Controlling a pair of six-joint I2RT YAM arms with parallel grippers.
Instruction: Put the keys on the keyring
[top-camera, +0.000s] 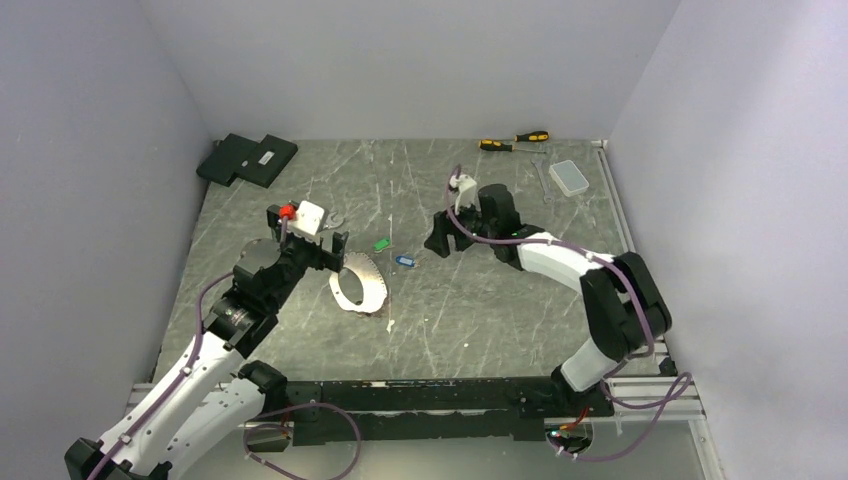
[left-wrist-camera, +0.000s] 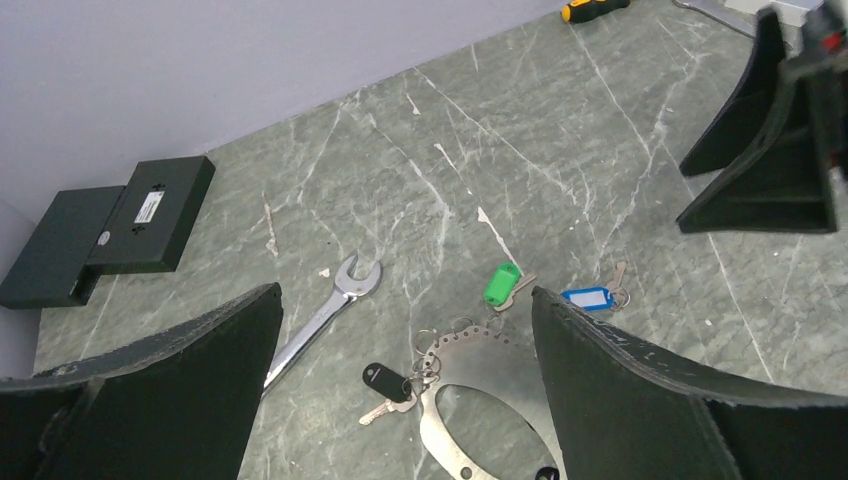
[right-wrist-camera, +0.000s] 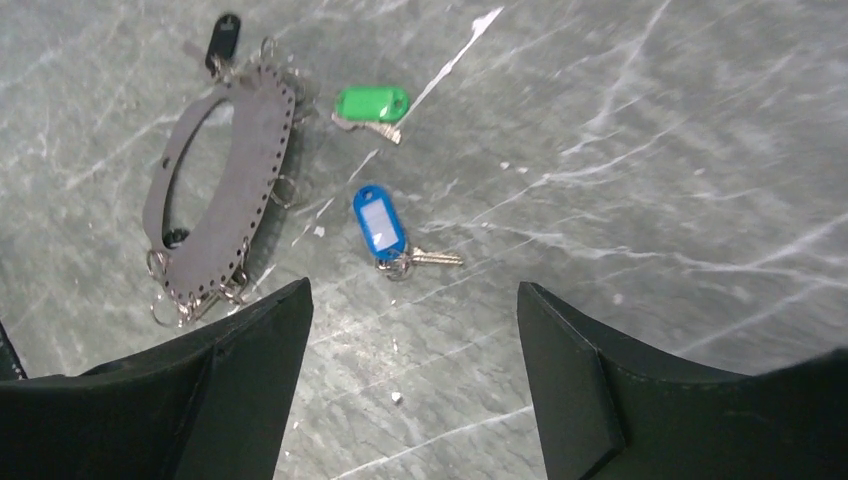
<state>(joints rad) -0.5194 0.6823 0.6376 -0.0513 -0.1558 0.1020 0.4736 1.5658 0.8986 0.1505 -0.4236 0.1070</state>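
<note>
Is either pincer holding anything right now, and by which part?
Nothing is held. The left pincer and right pincer are both open and empty; the green key and blue key lie loose beside the keyring.

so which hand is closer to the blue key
Right. The right hand hovers just short of the blue key, which lies straight ahead of its open jaws. The left hand is farther off, the key lying out past its right jaw.

The top camera looks down from behind me; both wrist cameras peer closely past my fingers (left-wrist-camera: 180, 390), sharing the green key (left-wrist-camera: 503, 283).
</note>
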